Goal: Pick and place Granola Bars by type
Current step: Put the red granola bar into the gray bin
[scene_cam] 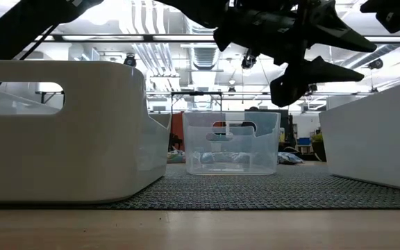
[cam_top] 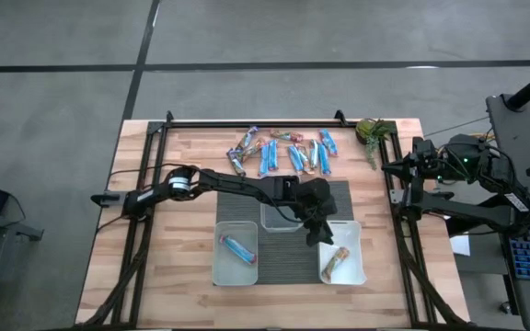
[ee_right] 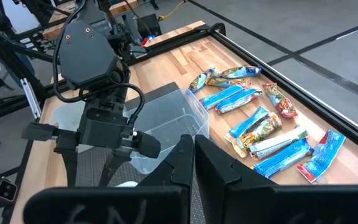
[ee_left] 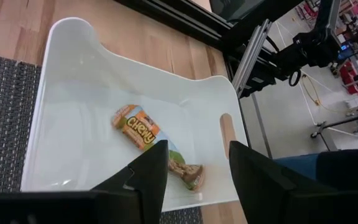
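Observation:
Several granola bars (cam_top: 283, 152), mostly blue, lie loose on the wood near the table's far edge; the right wrist view shows them too (ee_right: 260, 118). One blue bar (cam_top: 239, 248) lies in the left white tub (cam_top: 219, 262). An orange bar (cam_top: 334, 262) lies flat on the floor of the right white tub (cam_top: 357, 248). My left gripper (cam_top: 320, 234) hangs open above that tub's far left corner, holding nothing; in its wrist view the orange bar (ee_left: 138, 127) lies below its fingers (ee_left: 197, 155). My right gripper (ee_right: 193, 152) waits shut at the table's right edge (cam_top: 392, 169).
A clear plastic tub (cam_top: 279, 216) stands on the grey mat (cam_top: 339, 195) between the pile and the white tubs, just far-left of my left gripper. A green plant-like clump (cam_top: 371, 131) sits at the far right corner. Black frame rails (cam_top: 247, 120) border the table.

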Tool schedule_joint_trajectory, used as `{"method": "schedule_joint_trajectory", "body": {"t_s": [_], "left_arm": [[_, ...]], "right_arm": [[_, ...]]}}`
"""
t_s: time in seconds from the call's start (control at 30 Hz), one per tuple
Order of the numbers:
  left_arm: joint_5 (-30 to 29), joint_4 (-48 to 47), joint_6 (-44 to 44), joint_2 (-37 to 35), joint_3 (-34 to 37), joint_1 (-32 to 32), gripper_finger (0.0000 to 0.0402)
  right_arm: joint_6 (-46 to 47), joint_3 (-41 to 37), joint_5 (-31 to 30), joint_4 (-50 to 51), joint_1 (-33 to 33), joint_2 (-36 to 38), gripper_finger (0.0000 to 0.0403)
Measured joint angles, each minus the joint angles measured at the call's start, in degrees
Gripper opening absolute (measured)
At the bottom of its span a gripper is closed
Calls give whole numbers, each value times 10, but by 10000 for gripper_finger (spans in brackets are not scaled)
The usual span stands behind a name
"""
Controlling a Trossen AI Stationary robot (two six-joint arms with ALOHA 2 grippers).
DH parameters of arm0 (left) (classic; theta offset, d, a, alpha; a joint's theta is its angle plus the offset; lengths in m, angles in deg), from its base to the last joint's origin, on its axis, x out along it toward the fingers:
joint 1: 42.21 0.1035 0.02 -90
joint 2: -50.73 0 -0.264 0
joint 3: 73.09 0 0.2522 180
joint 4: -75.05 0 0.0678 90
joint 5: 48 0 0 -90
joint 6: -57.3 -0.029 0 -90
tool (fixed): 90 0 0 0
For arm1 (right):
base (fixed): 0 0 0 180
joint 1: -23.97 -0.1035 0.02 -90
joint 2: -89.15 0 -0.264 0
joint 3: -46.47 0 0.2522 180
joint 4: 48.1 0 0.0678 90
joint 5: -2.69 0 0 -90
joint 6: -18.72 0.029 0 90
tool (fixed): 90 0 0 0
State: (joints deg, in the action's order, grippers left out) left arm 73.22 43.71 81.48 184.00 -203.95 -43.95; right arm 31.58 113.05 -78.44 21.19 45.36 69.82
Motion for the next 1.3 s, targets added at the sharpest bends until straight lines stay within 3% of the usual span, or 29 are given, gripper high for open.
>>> {"method": "schedule_joint_trajectory", "body": {"t_s": [0.33,0.57,0.63,1.1,1.3], "left_arm": [[0,0,-2,-1,0,0,142],[-3,4,-17,-12,0,2,22],[-3,5,-20,-17,0,3,8],[-44,25,-49,-69,2,5,0],[-83,-62,-91,-123,5,4,0]], "right_arm": [[-6,0,0,0,0,0,8],[-9,0,0,0,0,0,8],[-9,0,0,0,0,0,8],[1,0,1,0,0,0,8],[2,0,2,0,0,0,8]]}}
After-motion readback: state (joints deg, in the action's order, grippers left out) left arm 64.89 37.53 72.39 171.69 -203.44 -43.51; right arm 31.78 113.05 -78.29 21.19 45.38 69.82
